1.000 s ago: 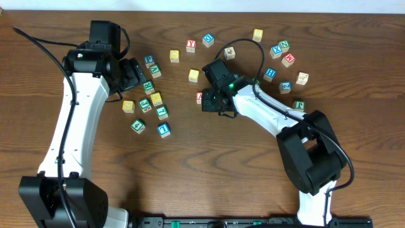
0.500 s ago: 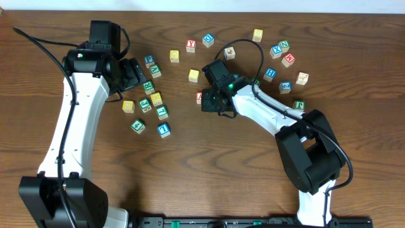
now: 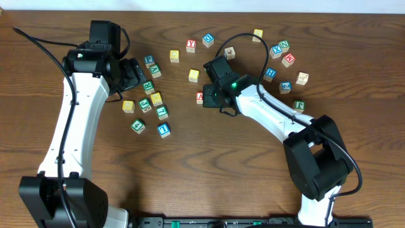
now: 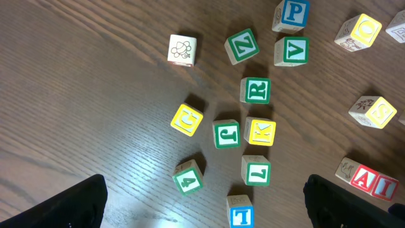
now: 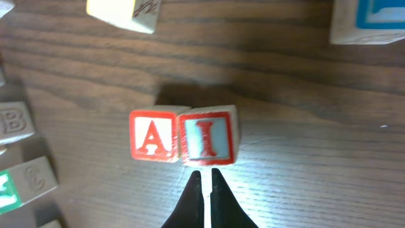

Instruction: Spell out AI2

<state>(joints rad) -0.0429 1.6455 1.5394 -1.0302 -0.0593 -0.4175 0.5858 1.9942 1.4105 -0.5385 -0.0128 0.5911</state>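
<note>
Right gripper [image 5: 204,178] pinched shut and empty, I'm lifting it away from the I cube [image 5: 207,136], which is sitting flush against the A cube [image 5: 152,136] mid-frame; left gripper [image 4: 205,209] gaping wide.

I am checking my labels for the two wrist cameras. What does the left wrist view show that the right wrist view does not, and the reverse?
Only the left wrist view: a loose cluster of cubes, among them the green R cube, the green 4 cube and the yellow K cube.
Only the right wrist view: the right gripper, shut, at the bottom edge, and a B cube at the left edge.
Both: the A cube and the I cube, side by side and touching.
</note>
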